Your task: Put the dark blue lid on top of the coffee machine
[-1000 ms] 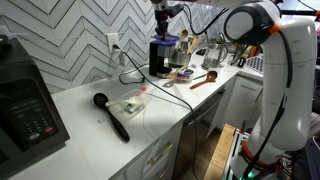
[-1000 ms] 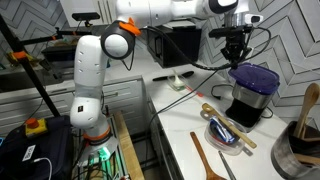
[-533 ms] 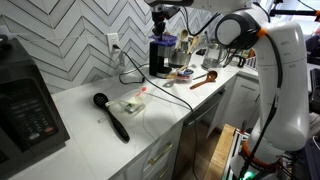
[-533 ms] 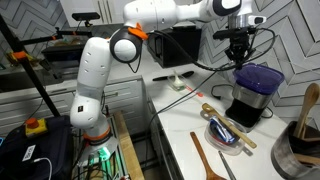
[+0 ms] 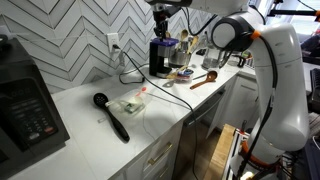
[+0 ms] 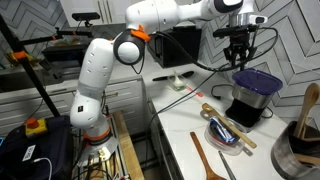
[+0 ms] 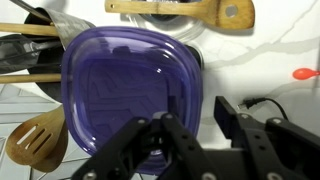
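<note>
The dark blue lid [image 5: 164, 42] lies flat on top of the black coffee machine [image 5: 159, 59] at the back of the counter. Both also show in an exterior view, the lid [image 6: 256, 78] on the machine [image 6: 250, 102]. In the wrist view the lid [image 7: 118, 98] fills the left half of the picture. My gripper [image 6: 240, 60] hangs just above the lid's near edge, apart from it. Its jaws [image 7: 196, 125] are open and empty. In an exterior view the gripper [image 5: 163, 10] is at the top edge of the frame.
A black ladle [image 5: 110, 115] and a small packet [image 5: 130, 105] lie on the white counter. A black microwave [image 5: 25, 105] stands at one end. Wooden spoons [image 6: 208, 155] and a dish of utensils [image 6: 225, 132] lie beside the machine. Its cord [image 5: 145, 80] trails over the counter.
The arm's upper links have swung round while the gripper stayed above the lid, shifting only slightly. The lid has settled slightly lower on the machine.
</note>
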Robot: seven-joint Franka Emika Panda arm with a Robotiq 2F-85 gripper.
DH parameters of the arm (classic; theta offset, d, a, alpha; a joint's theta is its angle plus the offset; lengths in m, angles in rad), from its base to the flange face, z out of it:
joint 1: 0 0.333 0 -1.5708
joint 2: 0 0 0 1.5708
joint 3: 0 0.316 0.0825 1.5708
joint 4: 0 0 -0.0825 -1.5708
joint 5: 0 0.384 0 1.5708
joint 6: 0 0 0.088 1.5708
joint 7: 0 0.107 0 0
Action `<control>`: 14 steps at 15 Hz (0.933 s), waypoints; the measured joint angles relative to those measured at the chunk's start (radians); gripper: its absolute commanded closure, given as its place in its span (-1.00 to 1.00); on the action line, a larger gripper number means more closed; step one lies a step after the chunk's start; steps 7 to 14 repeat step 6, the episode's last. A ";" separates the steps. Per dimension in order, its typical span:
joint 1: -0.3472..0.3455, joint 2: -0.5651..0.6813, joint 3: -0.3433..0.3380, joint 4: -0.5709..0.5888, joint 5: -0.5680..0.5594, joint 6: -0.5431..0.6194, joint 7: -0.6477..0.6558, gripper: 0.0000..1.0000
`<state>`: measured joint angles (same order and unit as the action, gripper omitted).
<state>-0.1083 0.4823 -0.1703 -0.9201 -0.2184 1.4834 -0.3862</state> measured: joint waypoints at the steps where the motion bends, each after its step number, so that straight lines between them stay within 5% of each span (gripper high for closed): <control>1: 0.000 0.000 -0.001 0.009 0.000 -0.010 0.000 -0.66; 4: -0.003 -0.004 0.001 0.041 0.021 -0.017 -0.007 -0.99; 14: -0.008 -0.023 0.005 0.062 0.050 -0.014 -0.030 -1.00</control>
